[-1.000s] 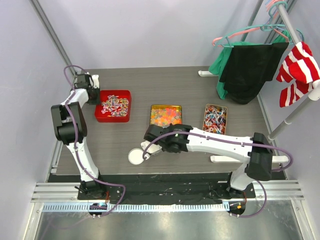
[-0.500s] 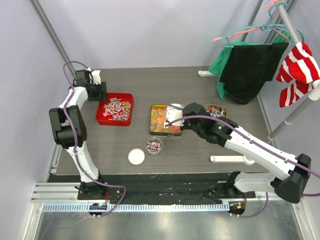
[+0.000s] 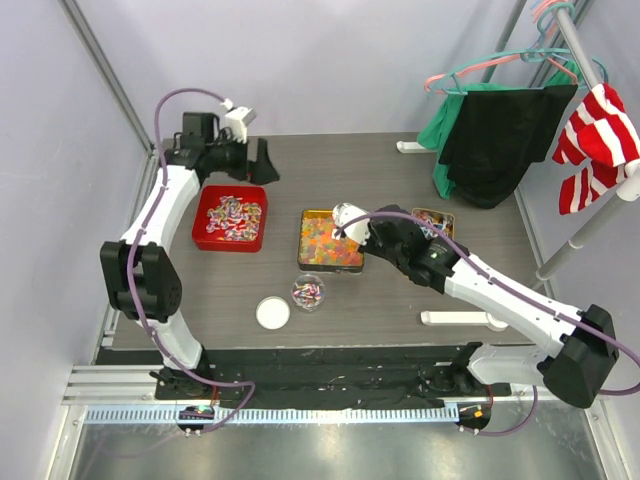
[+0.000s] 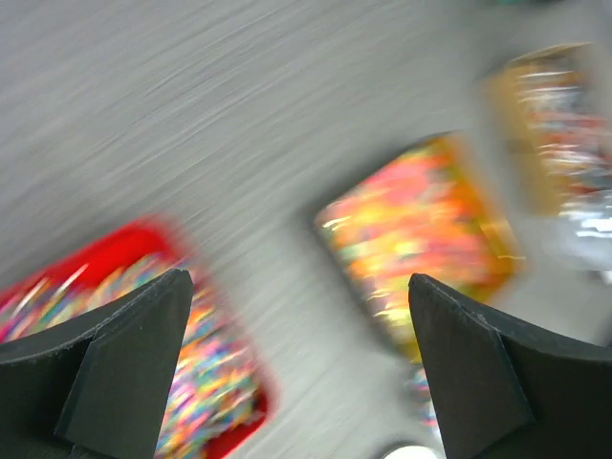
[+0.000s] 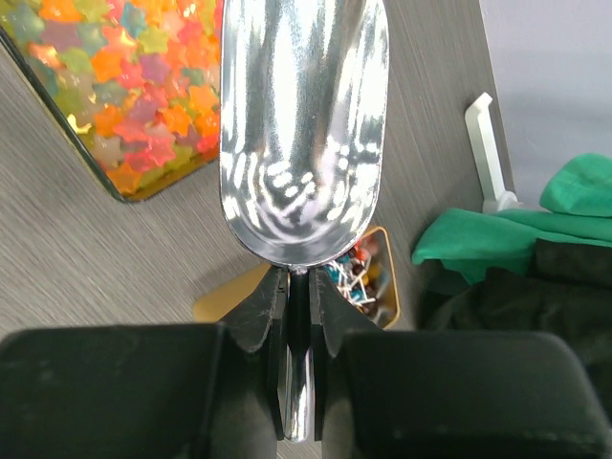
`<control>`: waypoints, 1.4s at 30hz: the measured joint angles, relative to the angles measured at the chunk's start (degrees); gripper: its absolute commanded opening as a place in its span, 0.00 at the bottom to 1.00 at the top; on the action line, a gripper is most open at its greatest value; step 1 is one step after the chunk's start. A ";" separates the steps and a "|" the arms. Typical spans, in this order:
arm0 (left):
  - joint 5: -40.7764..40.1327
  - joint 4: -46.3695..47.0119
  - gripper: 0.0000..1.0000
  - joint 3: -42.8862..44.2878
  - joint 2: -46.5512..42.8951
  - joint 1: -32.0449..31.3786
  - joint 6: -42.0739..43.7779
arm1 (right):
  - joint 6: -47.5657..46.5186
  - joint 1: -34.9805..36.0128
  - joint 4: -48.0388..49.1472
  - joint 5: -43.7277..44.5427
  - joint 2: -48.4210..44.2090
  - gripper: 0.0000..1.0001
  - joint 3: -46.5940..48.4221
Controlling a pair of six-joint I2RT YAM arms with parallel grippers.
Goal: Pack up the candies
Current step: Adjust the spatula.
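Grey woodgrain bench [image 3: 320, 165] is lying open along its far edge, left gripper [image 3: 264, 160] hovering there spread wide beyond the red tray [image 3: 226, 241] of candies [image 3: 230, 212]. Left wrist: jaws are standing apart, everything else blurring. Right wrist: right gripper [image 5: 298, 306] is clamping a glossy scoop [image 5: 304, 124] beside star gummies [image 5: 124, 86].

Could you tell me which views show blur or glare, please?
Left wrist: heavy motion smear over the red tray and gold tin; only the fingers of the left gripper look crisp. Right wrist: sharp, bright reflections on the metal scoop. Top external: sharp, evenly lit.
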 measured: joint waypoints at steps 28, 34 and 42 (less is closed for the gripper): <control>22.18 6.10 0.80 9.75 14.10 -13.51 -17.84 | 4.63 0.02 5.31 -4.63 1.44 0.01 2.97; 22.80 10.08 0.78 8.85 12.79 -13.51 -20.94 | 3.76 0.02 4.52 -5.35 -0.07 0.01 1.77; 26.86 13.64 0.64 5.29 11.26 -13.51 -23.12 | 3.37 0.02 5.01 -4.37 0.55 0.01 0.70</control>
